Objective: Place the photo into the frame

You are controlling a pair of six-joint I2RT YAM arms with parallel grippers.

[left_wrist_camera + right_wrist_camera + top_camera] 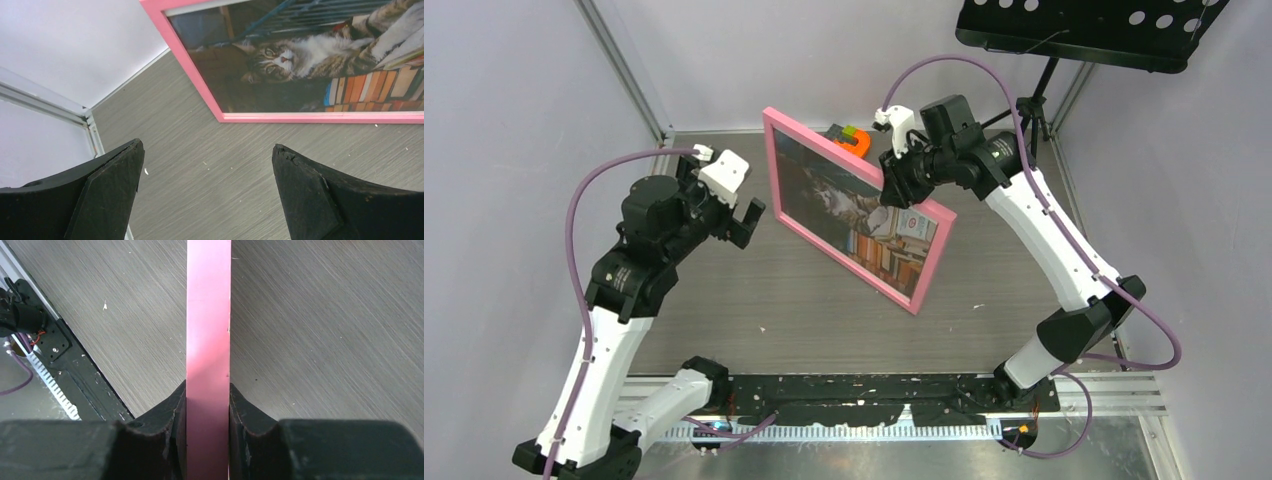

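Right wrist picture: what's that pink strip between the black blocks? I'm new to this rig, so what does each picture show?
That strip is the edge of the pink frame, seen by a camera on the right wrist; the black blocks are the right gripper, shut on it. The overhead picture shows the robot's left arm, right arm and the frame held in the air over the grey table, cat photo showing inside. The left wrist picture shows the left gripper open, holding nothing, facing the photo. An orange object sits behind the frame.

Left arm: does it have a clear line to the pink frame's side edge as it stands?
Probably yes. The left hand is open and faces the frame across the table, nothing between. The right hand grips only its top edge.
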